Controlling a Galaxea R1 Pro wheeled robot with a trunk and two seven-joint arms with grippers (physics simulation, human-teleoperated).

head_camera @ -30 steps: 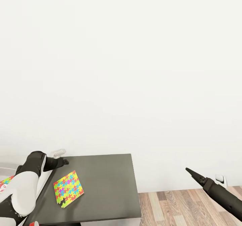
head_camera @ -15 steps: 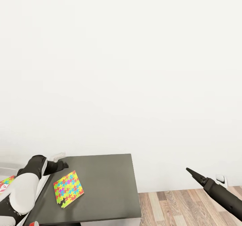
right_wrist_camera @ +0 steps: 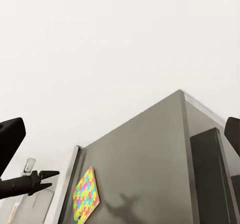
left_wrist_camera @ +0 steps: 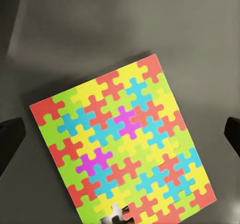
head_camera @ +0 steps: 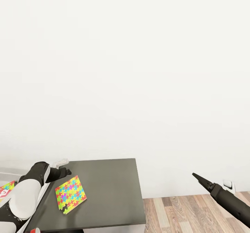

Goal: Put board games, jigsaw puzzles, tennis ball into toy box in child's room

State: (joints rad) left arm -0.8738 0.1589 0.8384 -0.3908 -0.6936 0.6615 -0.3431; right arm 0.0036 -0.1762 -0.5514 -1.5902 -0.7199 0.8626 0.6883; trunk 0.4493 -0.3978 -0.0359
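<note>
Left wrist view: thin flat multicoloured jigsaw puzzle slab (left_wrist_camera: 122, 146), flat on the dark grey desk (left_wrist_camera: 120, 29) end section beneath my spread left fingers (left_wrist_camera: 10, 141); I judge it light, flush-lying, best pinched across opposite edges; right fingers (right_wrist_camera: 10, 139) spread, idle.

Bright, even, flat light washes the wall (head_camera: 125, 70) almost to pure white, with no glare or blur. The dark table (right_wrist_camera: 145, 179) carries a soft sheen and, in the right wrist view, a faint blurred-edged shadow beside the jigsaw puzzle (right_wrist_camera: 85, 195). Everything renders sharp, colours saturated.
</note>
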